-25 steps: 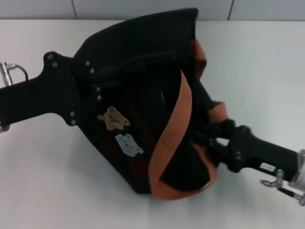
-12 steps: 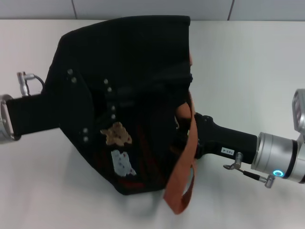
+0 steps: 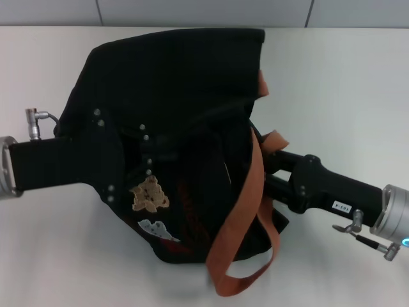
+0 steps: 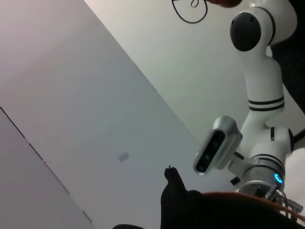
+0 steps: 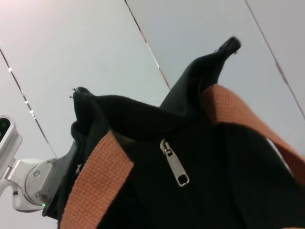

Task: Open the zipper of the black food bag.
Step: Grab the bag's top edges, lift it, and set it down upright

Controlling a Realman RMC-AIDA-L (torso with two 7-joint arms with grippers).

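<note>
White table (image 3: 358,83) lies bare beside black food bag (image 3: 185,83); grippers flank it.

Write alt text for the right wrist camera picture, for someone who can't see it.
Close-up of the black food bag from the right wrist camera, with the silver pull tab of the zipper hanging free near the middle of the view, nothing gripping it. Two orange-brown webbing handles cross the black fabric, and part of the other arm shows past the bag.

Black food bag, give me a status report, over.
Left gripper and right gripper flank the black food bag, fingers hidden. Silver zipper pull hangs free. Orange handle drapes across.
</note>
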